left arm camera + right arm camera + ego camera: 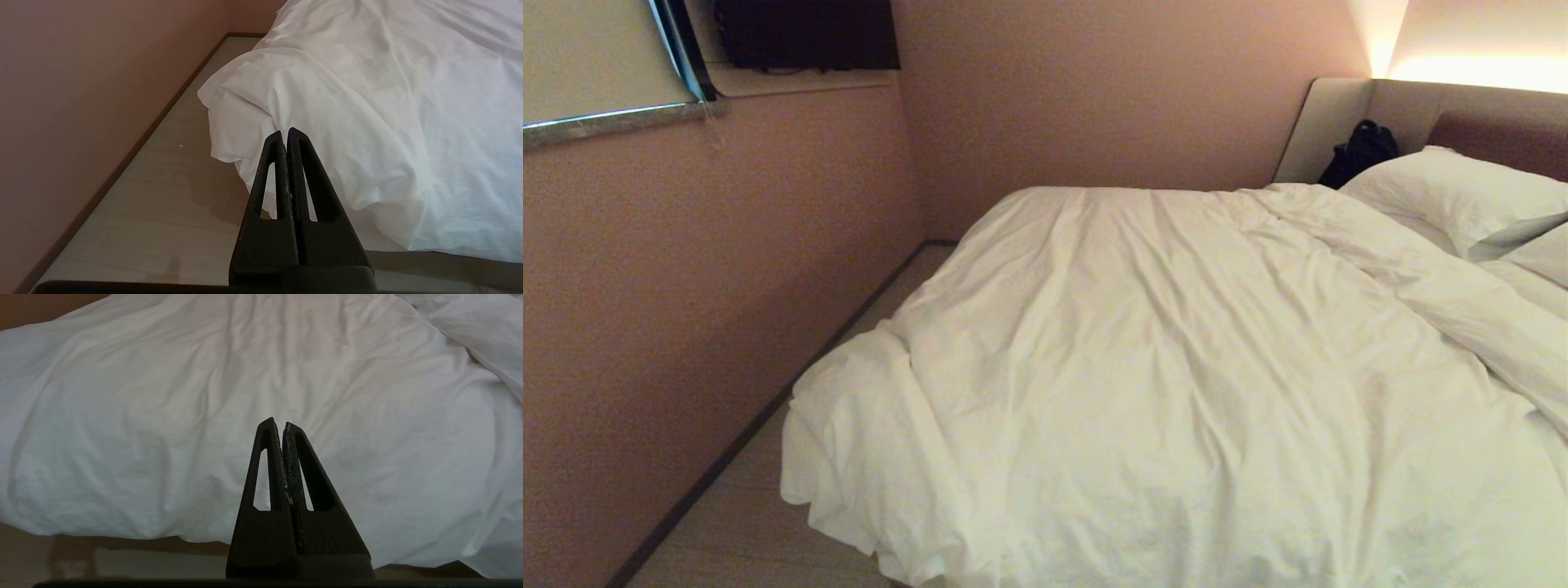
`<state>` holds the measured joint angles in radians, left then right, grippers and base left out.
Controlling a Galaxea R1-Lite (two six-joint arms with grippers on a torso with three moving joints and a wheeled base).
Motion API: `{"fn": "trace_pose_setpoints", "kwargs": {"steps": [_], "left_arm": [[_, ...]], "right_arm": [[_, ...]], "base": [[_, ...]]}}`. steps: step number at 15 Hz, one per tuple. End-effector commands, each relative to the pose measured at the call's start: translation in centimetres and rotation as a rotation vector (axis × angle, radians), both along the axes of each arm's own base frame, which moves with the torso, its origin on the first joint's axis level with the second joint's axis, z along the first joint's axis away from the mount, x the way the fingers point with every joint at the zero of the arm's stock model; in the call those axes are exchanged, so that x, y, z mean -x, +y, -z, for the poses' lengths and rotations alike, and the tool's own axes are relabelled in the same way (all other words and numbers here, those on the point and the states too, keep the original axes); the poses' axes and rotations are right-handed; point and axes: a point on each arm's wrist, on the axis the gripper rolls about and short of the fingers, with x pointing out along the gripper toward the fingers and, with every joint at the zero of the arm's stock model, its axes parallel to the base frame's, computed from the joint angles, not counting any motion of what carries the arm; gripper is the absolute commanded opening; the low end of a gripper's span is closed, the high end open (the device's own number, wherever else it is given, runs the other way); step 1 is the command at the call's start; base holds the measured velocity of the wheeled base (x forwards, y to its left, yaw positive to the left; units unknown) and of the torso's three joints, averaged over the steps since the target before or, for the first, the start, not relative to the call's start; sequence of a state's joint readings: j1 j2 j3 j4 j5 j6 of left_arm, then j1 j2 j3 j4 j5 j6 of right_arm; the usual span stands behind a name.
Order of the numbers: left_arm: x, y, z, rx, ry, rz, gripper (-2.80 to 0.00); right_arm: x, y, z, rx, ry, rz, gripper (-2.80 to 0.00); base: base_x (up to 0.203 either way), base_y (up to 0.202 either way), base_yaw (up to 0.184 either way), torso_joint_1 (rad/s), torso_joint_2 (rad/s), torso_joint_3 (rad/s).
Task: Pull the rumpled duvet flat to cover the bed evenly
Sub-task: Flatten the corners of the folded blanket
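Hanging clenched and empty, the left gripper point(286, 136) and right gripper point(278, 426) faced the duvet point(1176, 367) just ahead, its drooping corner nearer the left.

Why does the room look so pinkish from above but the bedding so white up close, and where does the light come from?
Head view: a warm glow above the padded beige headboard tints the walls pink and the puffy white creased duvet cream. Left wrist view: the duvet looks cooler white, and the black left end effector appears as a dark silhouette. Right wrist view: the same for the right end effector, with soft shadows in the folds.
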<state>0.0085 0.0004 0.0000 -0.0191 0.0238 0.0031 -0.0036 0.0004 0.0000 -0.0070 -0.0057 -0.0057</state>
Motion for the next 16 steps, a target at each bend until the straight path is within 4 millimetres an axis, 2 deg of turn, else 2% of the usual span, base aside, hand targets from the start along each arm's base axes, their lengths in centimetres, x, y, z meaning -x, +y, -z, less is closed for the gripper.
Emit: {"fn": "trace_pose_setpoints", "kwargs": {"steps": [1,10,16], "left_arm": [[0.00,0.00,-0.01,0.000,-0.001,0.000,-2.80],[0.00,0.00,0.01,0.002,0.000,0.002,-2.80],[0.00,0.02,-0.01,0.029,-0.002,-0.005,-2.80]], "right_arm": [[0.00,0.00,-0.01,0.000,-0.001,0.001,-2.80],[0.00,0.00,-0.01,0.000,-0.001,0.001,-2.80],[0.00,0.00,-0.01,0.000,-0.001,0.001,-2.80]], "base": [[0.000,0.000,0.000,0.000,0.00,0.000],[0.006,0.000,0.000,0.000,0.00,0.000],[0.176,0.000,0.000,0.003,0.00,0.001]]}}
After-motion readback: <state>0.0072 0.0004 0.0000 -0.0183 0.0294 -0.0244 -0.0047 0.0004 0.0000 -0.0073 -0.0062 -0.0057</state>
